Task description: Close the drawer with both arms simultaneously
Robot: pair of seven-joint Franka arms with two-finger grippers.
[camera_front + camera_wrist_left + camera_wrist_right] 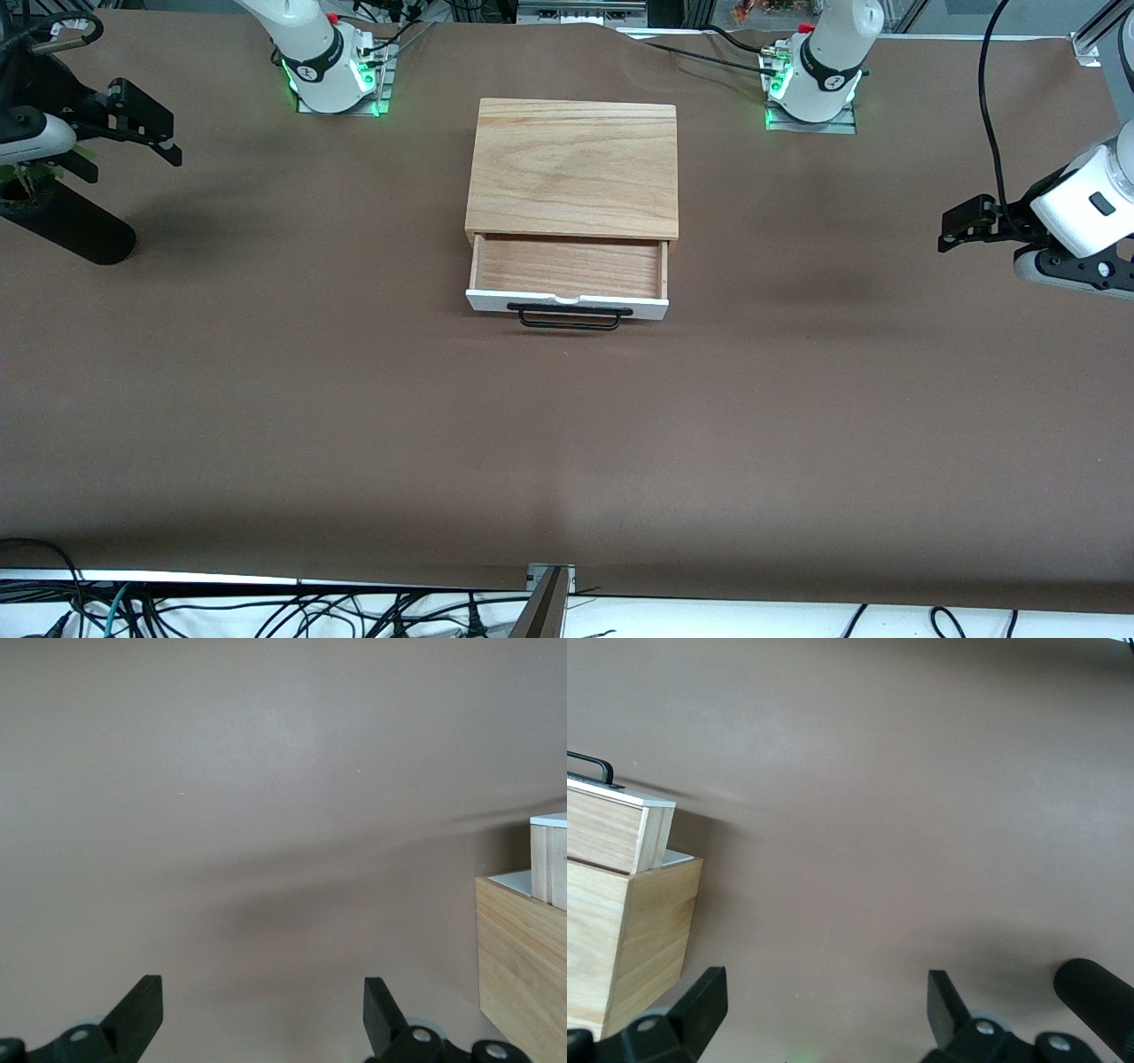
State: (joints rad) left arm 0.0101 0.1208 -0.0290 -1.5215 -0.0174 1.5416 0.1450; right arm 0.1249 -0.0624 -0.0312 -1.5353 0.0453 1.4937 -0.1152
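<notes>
The drawer (567, 270) stands pulled out of the oak-grain box (574, 168) at mid-table, its white front panel and black bar handle (569, 317) facing the front camera. My right gripper (142, 168) is open and empty over the table at the right arm's end, well apart from the box. Its wrist view (828, 988) shows the drawer's side (607, 828) and the box (620, 939). My left gripper (946, 230) is open and empty over the left arm's end. Its wrist view (263, 992) shows the box's corner (523, 966) and the drawer's side (549, 864).
A black cylindrical vase (66, 226) lies under the right gripper at the right arm's end and shows in the right wrist view (1099, 997). Brown table cover (567, 443) spreads all round the box. Cables hang along the table's front edge.
</notes>
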